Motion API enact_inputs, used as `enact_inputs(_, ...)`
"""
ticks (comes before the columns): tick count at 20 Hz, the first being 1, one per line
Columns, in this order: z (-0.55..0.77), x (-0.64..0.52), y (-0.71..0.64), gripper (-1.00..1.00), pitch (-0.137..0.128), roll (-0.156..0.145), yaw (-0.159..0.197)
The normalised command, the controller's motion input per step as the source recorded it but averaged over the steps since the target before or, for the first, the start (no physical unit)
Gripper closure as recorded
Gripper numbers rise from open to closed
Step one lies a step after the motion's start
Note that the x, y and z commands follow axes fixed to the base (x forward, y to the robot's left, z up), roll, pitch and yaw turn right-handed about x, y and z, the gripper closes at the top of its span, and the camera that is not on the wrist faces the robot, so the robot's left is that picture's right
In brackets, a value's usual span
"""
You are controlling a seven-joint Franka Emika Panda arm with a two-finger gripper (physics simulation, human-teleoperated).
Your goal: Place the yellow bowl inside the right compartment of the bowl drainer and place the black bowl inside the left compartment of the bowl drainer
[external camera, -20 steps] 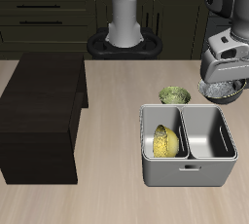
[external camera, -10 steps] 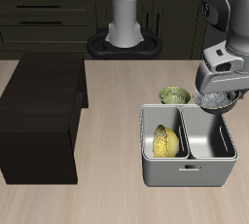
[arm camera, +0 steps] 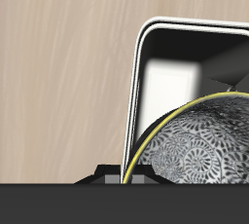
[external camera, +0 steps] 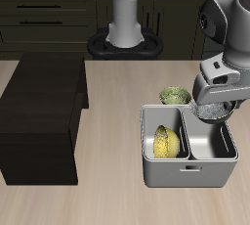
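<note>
The grey bowl drainer (external camera: 186,175) stands near the table's front edge. The yellow bowl (external camera: 165,143) lies tilted on its side in the drainer's right compartment. My gripper (external camera: 217,102) is shut on the rim of the speckled black bowl (external camera: 214,109). It holds the bowl just above the back edge of the empty left compartment (external camera: 208,136). In the wrist view the black bowl (arm camera: 199,150) hangs close under the camera. Past it are the drainer's pale rim (arm camera: 136,92) and an empty well.
A small olive-green bowl (external camera: 174,96) sits on the table just behind the drainer. A large dark wooden block (external camera: 44,112) fills the table's other side. The robot's base (external camera: 124,43) stands at the back.
The gripper has carried the black bowl lower and toward the table's front, from behind the drainer to just over the left compartment. The yellow bowl has not moved.
</note>
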Motion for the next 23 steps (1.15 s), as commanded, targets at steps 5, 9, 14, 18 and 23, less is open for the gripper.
enact_inputs(5,-0.1,-0.03,0.0,-1.0,0.028,0.017,0.01)
enact_inputs(9,-0.03,0.01,-0.03,-1.0,0.001,-0.007,0.011)
enact_inputs(14,0.08,-0.02,-0.09,-1.0,-0.008,-0.009,0.006)
enact_inputs(18,0.05,-0.02,-0.15,-1.0,-0.009,-0.026,0.003)
enact_inputs(23,0.23,-0.17,-0.24,-1.0,-0.043,-0.028,0.003)
